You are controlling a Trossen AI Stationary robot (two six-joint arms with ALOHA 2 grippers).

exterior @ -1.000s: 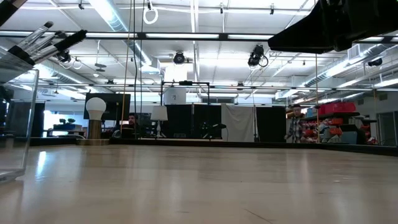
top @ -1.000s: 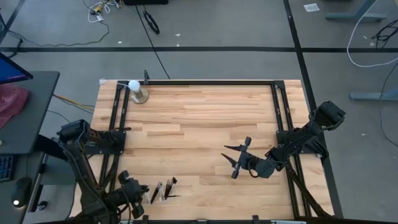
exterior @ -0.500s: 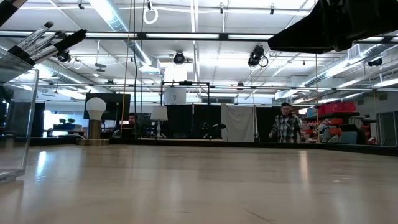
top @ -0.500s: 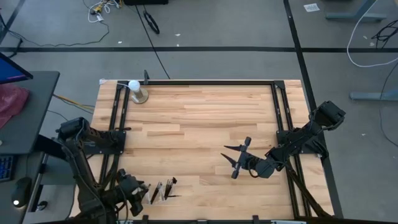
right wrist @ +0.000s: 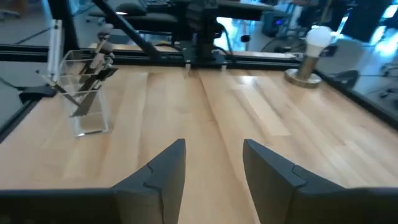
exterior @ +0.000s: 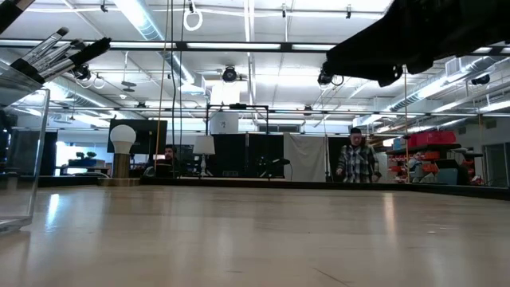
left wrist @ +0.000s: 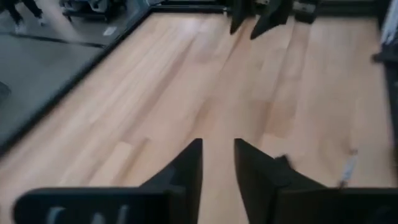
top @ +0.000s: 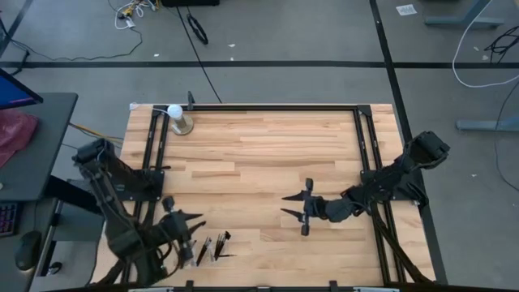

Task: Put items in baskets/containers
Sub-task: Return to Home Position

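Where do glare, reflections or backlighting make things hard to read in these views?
Low view: bright ceiling strip lights backlight the dark right arm into a silhouette, and the pale wooden tabletop carries a sheen. Right wrist view: the clear plastic organizer shows mainly by highlights on its edges; the white ball on a metal stand glows. High view: even light, no glare.

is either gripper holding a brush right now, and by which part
Nothing is held. The left gripper and right gripper both have open, empty fingers. The brushes stand in the clear organizer.
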